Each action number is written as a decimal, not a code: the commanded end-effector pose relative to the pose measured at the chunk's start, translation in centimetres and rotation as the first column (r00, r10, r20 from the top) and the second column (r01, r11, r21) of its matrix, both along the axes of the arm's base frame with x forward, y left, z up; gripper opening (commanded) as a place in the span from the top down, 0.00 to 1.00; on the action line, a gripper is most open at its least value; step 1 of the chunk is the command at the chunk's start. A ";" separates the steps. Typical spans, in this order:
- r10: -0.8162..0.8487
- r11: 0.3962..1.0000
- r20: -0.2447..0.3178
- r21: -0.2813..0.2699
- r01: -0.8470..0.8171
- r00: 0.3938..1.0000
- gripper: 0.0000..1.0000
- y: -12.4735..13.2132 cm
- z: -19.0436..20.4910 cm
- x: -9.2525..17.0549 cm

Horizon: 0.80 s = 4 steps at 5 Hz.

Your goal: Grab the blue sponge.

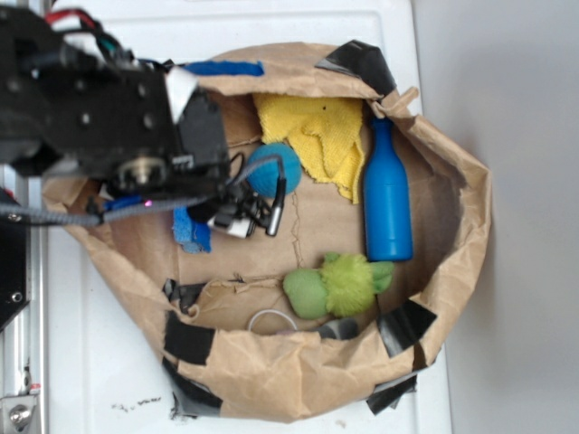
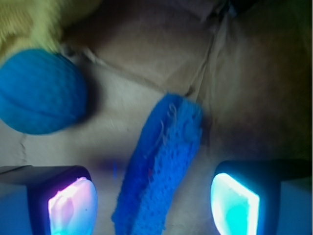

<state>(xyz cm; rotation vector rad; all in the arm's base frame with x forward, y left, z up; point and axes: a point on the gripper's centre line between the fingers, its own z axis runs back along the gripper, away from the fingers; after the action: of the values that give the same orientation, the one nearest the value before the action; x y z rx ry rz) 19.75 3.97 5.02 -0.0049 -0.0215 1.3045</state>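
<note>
A white table (image 1: 271, 23) holds a big brown paper bag (image 1: 298, 384) cut open like a bowl. Black tape pieces (image 1: 185, 339) stick on the bag's edge. A silver metal rail (image 1: 20, 362) runs along the table's left side.

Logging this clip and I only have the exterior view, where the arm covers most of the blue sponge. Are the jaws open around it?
Observer: Yes. In the wrist view the gripper is open, one finger on each side of the blue sponge, not touching it.
Operator: How does the sponge lie between them?
Observer: Slanted, its far end leaning toward the right finger.
Operator: Is the ball in the way?
Observer: No. The teal-blue ball sits apart from the sponge, beyond the left finger, with bare paper between them.
</note>
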 end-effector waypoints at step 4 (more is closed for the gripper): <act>0.059 0.998 0.077 -0.027 -0.057 0.995 1.00 1.2 0.3 3.9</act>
<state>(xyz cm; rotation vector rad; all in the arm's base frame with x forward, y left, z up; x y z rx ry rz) 23.44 4.19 3.73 -0.0484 -0.0094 1.3505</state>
